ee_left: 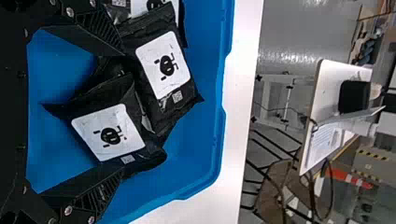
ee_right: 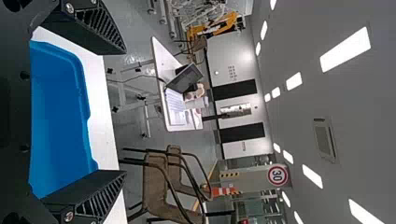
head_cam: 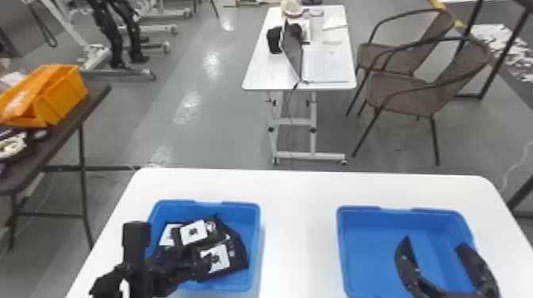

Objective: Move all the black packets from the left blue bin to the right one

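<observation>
The white bench (head_cam: 297,188) carries the left blue bin (head_cam: 255,241) and the right blue bin (head_cam: 365,249). Above each, the left gripper (head_cam: 170,259) and right gripper (head_cam: 434,242) have their fingers released. Black packets (head_cam: 214,257) overlap in the left one.

Black packets (head_cam: 237,250), flat and glossy with white square labels bearing a black figure, lie heaped and overlapping in the left blue bin (head_cam: 256,237), just beyond and to the right of my left gripper (head_cam: 168,253). At least three show: one nearest, on the right; one farther off, tilted across the pile; one partly covered on the left. That bin sits upright and open-topped beneath this gripper. The right one (head_cam: 340,241), matching and upright, shows its blue floor below my right gripper (head_cam: 434,243).
</observation>
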Robot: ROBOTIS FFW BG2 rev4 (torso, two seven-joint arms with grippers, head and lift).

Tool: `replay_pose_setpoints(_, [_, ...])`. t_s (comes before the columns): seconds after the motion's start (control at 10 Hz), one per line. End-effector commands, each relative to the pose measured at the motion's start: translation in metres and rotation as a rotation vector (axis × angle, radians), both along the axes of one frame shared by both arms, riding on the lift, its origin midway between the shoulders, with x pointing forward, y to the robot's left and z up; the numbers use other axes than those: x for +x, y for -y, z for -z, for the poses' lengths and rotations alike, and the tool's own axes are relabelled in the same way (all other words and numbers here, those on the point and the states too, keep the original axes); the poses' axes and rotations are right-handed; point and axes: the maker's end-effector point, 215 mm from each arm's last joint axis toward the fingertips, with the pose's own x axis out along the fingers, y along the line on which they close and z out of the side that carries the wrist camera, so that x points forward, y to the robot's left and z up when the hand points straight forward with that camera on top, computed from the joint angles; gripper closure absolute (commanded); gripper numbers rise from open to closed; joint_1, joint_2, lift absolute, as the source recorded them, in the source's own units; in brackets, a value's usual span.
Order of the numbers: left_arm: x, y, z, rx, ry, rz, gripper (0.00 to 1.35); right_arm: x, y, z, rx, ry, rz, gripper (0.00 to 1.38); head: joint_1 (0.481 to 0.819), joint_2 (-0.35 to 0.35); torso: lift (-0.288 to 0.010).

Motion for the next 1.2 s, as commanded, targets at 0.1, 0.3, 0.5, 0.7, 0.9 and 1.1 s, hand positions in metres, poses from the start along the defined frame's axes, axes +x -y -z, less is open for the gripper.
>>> replay_pose_setpoints(0.1, [0.015,-0.009,0.009,0.082,-0.060,0.081,0.15,0.003,-0.002,0.000,0.005,0.002,-0.008,0.10,0.695,0.143,0.000])
replay_pose_setpoints(0.3, [0.024,0.006,0.016,0.098,-0.087,0.164,0.15,0.003,-0.003,0.001,0.007,0.000,-0.009,0.10,0.695,0.141,0.000])
replay_pose_setpoints(0.5, [0.034,0.034,0.021,0.089,-0.110,0.267,0.15,0.003,-0.002,0.001,0.011,0.000,-0.007,0.10,0.695,0.122,0.000])
replay_pose_setpoints(0.7, [0.031,0.050,0.028,0.060,-0.157,0.317,0.15,0.004,-0.002,0.002,0.013,-0.001,-0.008,0.10,0.695,0.082,0.000])
replay_pose_setpoints(0.9, [0.026,0.055,0.029,0.046,-0.193,0.338,0.15,0.004,-0.003,0.002,0.015,-0.001,-0.008,0.10,0.695,0.068,0.000])
replay_pose_setpoints(1.1, [0.024,0.057,0.020,0.020,-0.220,0.376,0.16,0.003,-0.004,0.003,0.017,-0.003,-0.009,0.10,0.695,0.059,0.000])
